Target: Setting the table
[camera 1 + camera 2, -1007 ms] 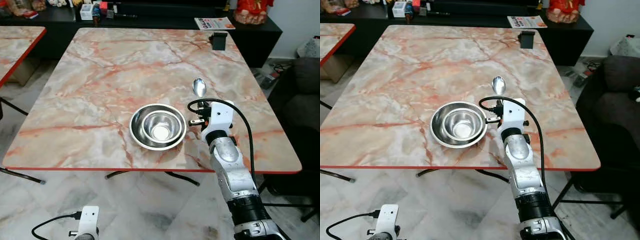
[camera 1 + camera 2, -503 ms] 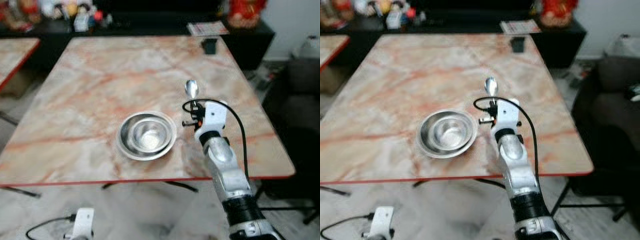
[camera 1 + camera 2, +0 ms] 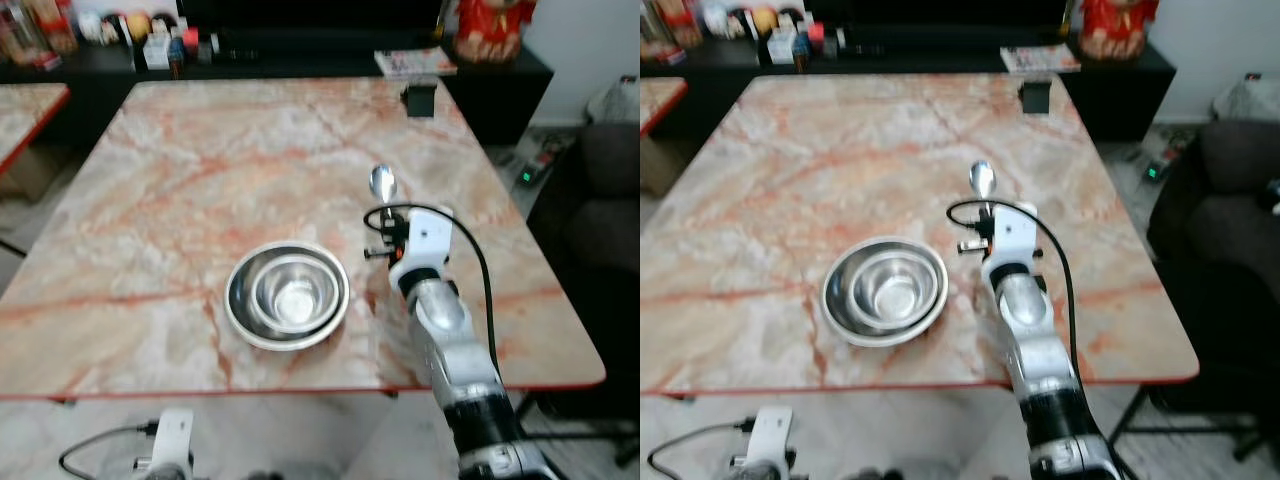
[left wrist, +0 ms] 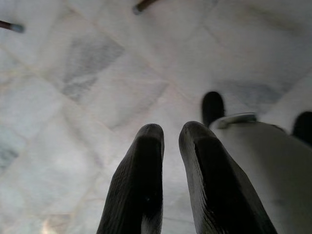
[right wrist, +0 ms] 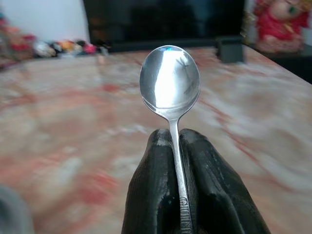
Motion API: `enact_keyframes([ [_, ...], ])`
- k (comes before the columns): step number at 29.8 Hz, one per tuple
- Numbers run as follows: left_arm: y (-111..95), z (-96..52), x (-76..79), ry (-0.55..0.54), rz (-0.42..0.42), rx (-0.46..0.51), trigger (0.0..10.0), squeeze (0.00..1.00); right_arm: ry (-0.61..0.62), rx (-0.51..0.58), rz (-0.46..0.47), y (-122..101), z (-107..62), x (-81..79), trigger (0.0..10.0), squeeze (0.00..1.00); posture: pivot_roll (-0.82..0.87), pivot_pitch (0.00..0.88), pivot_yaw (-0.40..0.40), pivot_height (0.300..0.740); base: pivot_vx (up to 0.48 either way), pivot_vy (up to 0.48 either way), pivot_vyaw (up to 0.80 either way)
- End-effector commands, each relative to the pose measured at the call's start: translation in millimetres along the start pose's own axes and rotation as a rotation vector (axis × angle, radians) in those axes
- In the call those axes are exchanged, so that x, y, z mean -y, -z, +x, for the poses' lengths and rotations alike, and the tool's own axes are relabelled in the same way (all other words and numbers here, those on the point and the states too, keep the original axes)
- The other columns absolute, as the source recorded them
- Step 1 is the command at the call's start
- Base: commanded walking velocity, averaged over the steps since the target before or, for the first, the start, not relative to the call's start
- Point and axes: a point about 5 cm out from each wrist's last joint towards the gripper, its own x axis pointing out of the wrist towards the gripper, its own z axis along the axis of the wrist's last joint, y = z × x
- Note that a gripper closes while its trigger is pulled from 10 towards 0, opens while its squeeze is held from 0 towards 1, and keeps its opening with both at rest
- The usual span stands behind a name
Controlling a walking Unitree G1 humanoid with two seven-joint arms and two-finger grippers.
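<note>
One spoon [image 5: 170, 84] is held by its handle between the clenched fingers [image 5: 155, 195] of the right pincer [image 3: 389, 222], its bowl raised above the marble counter [image 3: 200, 160] toward the right edge. Two steel bowls [image 3: 287, 295] are nested one inside the other near the front edge of the counter, just left of the right pincer; nothing is seen inside the inner one. One small black object [image 3: 420, 99] is set near the far right corner. The left pincer [image 4: 168, 141] is hung low over the tiled floor [image 4: 87, 73], its two fingers nearly together and nothing gripped between them.
</note>
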Motion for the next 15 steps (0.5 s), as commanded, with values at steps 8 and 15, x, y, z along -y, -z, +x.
enact_keyframes([
  [8,7.8,-1.1,-7.0,-0.021,0.001,-0.029,10.0,0.0,0.01,-0.107,-0.011,10.0,-0.3,-5.9,10.0,0.0,-0.06,0.151,-0.013,0.74,0.0,0.0,0.0],
  [15,7.1,-1.0,-6.9,-0.021,-0.005,-0.029,10.0,0.0,0.047,-0.204,-0.02,20.3,1.3,-2.8,10.0,0.0,-0.06,0.147,-0.013,0.74,0.0,0.0,0.0],
])
